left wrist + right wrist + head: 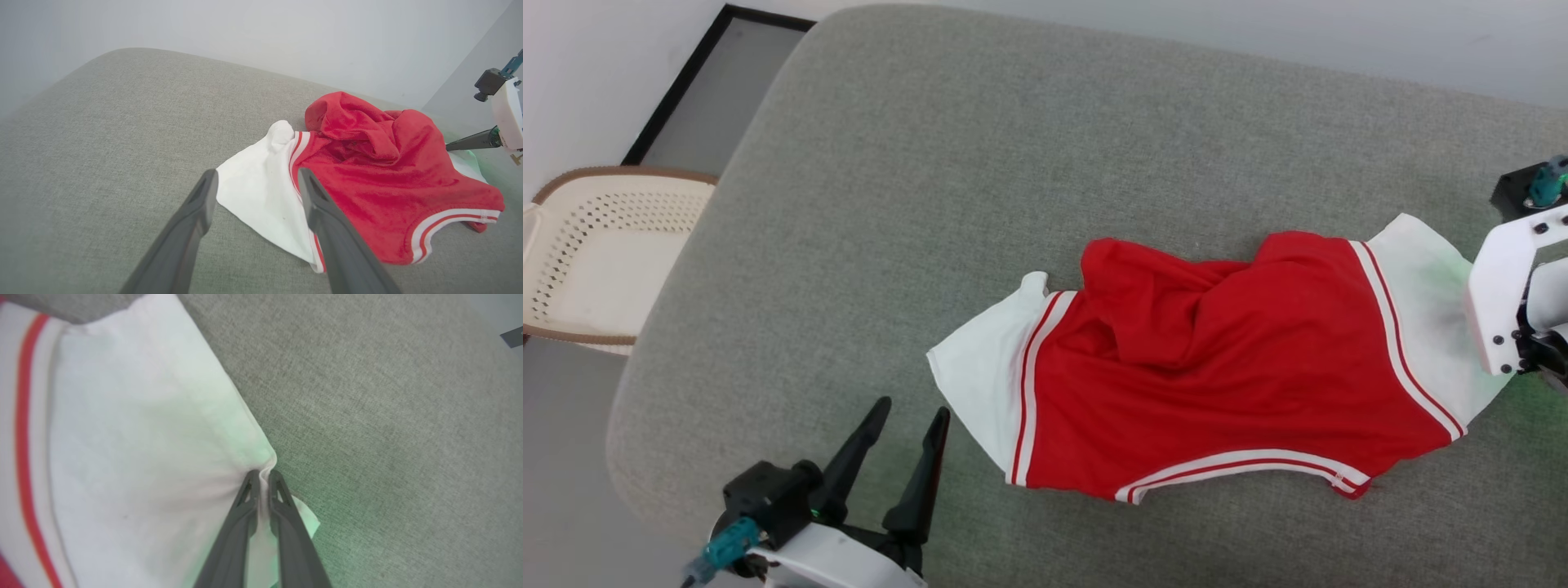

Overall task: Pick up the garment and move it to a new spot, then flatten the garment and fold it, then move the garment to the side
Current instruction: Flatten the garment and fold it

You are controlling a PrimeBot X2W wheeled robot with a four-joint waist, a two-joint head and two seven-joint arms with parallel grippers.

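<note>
Lower left, the left gripper (913, 408) stands wide and empty near the garment (1217, 384), which lies rumpled and unfolded right of centre on the grey cushion (915, 163); at far right the right gripper (261, 476) pinches its white sleeve corner: pickup judged just starting, with moving, flattening and folding all outstanding.

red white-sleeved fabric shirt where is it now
The red shirt lies right of centre in the head view on the grey fabric cushion, right gripper pinching one white sleeve.
</note>
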